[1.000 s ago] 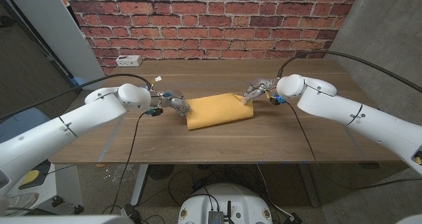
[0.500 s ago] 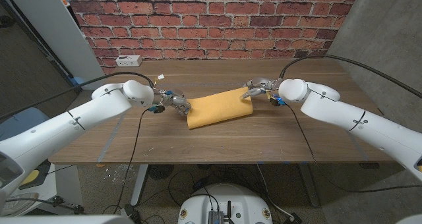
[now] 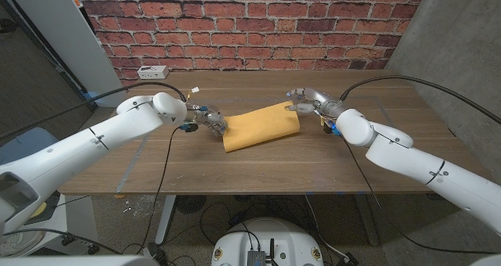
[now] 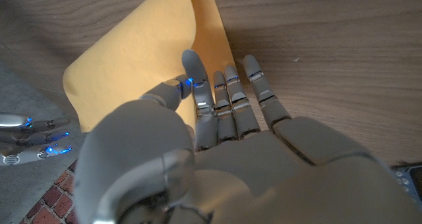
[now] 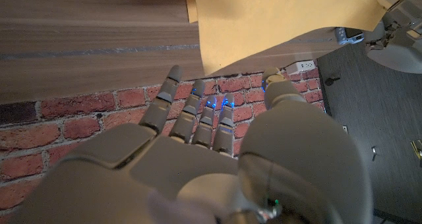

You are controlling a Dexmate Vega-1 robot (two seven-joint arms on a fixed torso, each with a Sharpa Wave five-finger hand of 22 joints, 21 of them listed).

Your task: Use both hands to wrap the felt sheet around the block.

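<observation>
— So, where is the felt sheet (image 3: 261,127)?

— Mid-table, a mustard-yellow sheet lying between the two sets of fingers. Whether the block is under it I cannot tell.

— The left hand (image 3: 210,123)?

— At the sheet's left end. In the left wrist view its fingers (image 4: 227,99) lie straight and side by side on the wooden table (image 3: 258,168) along the felt's edge, thumb on the felt; whether it pinches the edge I cannot tell.

— And the right hand (image 3: 307,100)?

— Just beyond the sheet's far right corner, fingers spread and loose, gripping nothing. Its wrist view shows the fingertips apart from the felt.

— Anything in the way?

— Black cables trail over the tabletop beside each wrist. At the left wrist — on a wire — a small white tag (image 3: 190,91); farther off, a white power strip (image 3: 153,72) at the far left corner, and the brick wall (image 3: 250,23) behind.
</observation>
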